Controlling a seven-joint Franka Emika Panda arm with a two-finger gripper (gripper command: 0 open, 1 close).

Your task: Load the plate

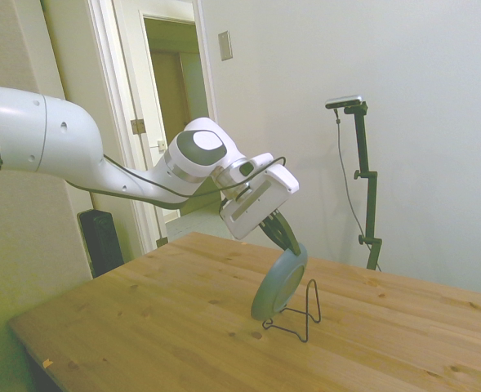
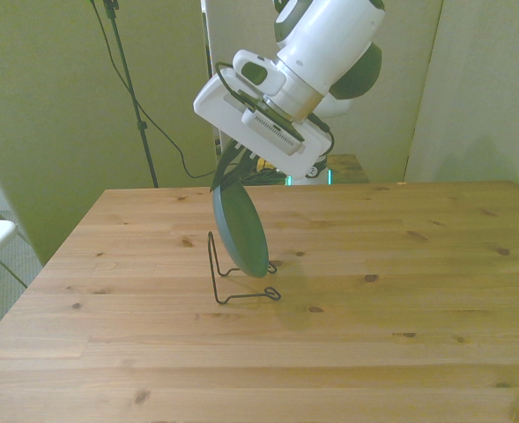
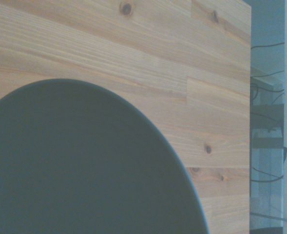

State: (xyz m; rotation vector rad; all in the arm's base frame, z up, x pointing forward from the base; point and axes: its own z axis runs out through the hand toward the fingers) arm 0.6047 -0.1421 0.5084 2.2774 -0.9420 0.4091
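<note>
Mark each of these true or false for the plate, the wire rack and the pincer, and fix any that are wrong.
1. The pincer holds the plate by its upper rim. True.
2. The plate lies flat on the table. False: it stands nearly on edge, tilted, held above the wood.
3. The plate is at the black wire rack, in front of its upright loop in the front view. True.
4. A second plate sits in the rack. False: only one plate is in view.
5. The pincer hangs open, apart from the plate. False: it is shut on the plate's rim.
</note>
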